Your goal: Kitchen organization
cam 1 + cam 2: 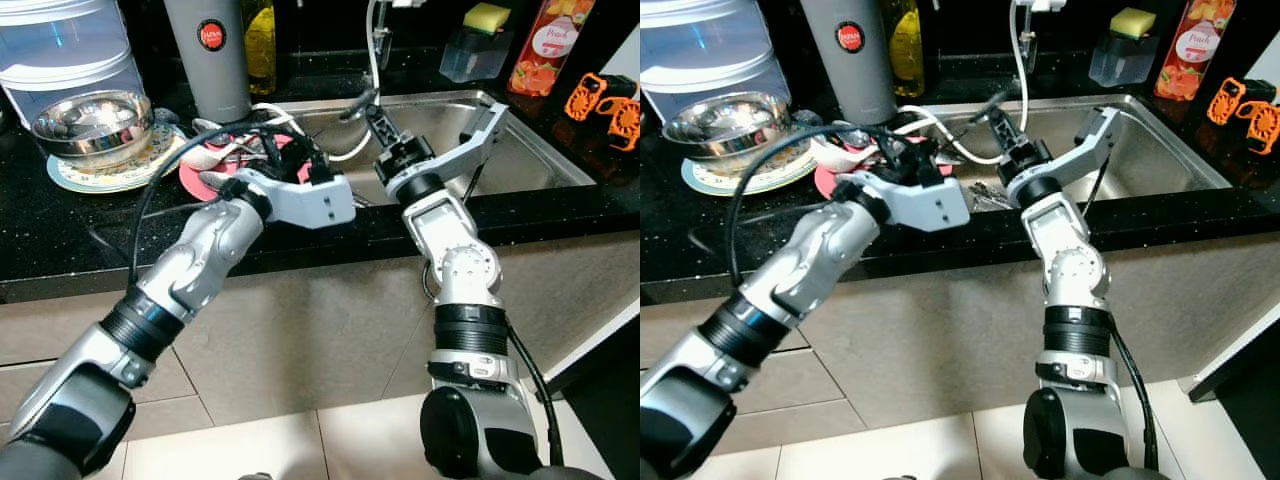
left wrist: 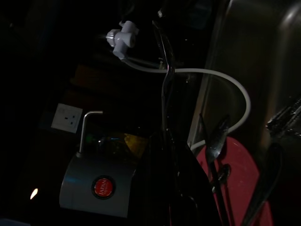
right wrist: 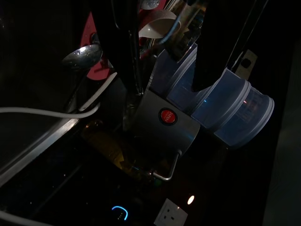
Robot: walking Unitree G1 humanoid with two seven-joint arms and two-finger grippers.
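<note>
Both arms reach over the black tabletop point(image 1: 60, 235) edge toward the sink point(image 1: 520, 150). The left claw point(image 1: 902, 152) sits over the red plate point(image 1: 832, 178), where spoons point(image 2: 217, 141) lie loose; its finger spacing cannot be read in the dark wrist view. The right claw point(image 1: 372, 108) points at the sink's back rim beside the white hose point(image 1: 940, 128); its fingers appear parted, with nothing between them.

Risks:
- The claws stand near each other; a reach by either may strike the other arm or its cables
- The hose crosses the work area and may snag a finger
- Spoons are thin and glossy; a shallow pinch may let one slip into the sink
- A sideways sweep may hit the steel bowl point(image 1: 92, 122) or grey jug point(image 1: 207, 50)
</note>
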